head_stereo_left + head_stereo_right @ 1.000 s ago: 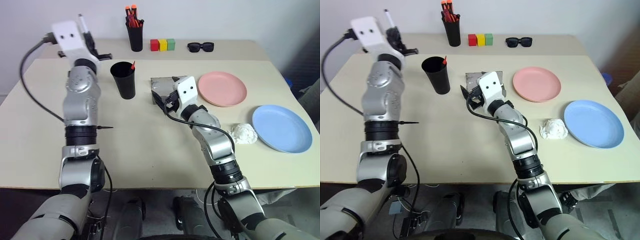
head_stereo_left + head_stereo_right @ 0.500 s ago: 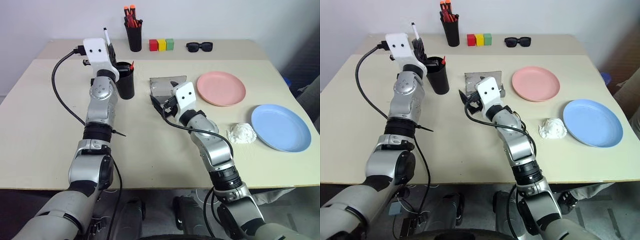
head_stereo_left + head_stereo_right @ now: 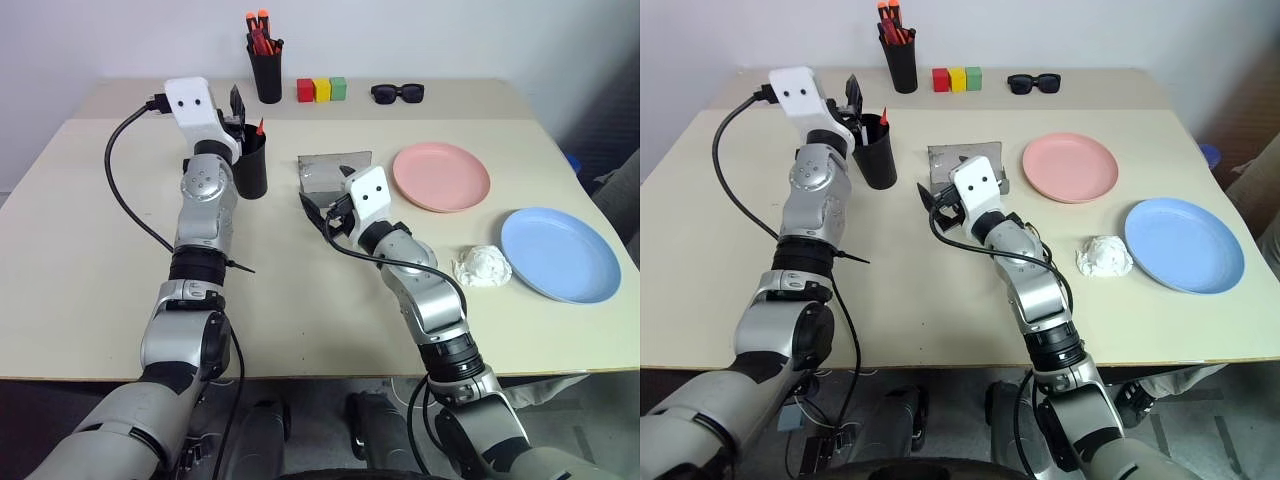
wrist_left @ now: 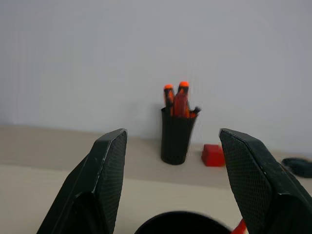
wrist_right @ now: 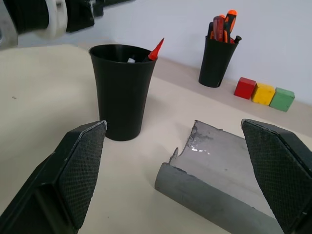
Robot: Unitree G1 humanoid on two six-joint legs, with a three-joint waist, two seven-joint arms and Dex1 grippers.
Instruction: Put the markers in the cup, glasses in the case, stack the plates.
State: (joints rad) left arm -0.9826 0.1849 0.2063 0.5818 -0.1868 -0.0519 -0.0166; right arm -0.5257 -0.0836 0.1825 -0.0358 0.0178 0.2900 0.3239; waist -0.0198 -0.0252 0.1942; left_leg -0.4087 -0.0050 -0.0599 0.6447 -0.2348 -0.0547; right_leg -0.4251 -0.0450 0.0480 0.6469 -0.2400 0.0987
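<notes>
My left gripper (image 3: 240, 110) hovers just above the rim of the black cup (image 3: 251, 165), open, with nothing between its fingers (image 4: 109, 165). A red-tipped marker (image 3: 260, 128) leans out of the cup, and a white bit (image 5: 130, 60) shows inside it. My right gripper (image 5: 173, 126) stands open near the table, just short of the open grey case (image 3: 335, 168). The glasses are hidden. The pink plate (image 3: 442, 176) and the blue plate (image 3: 562, 254) lie apart on the right side of the table.
At the back stand a pen pot (image 3: 267, 72) of orange-capped pens, three coloured blocks (image 3: 322, 90) and black sunglasses (image 3: 398, 93). A crumpled white tissue (image 3: 482, 266) lies between my right arm and the blue plate.
My left gripper came right to the cup and opened. The white marker that stuck up from its fingers has left them. The right gripper stayed put.
</notes>
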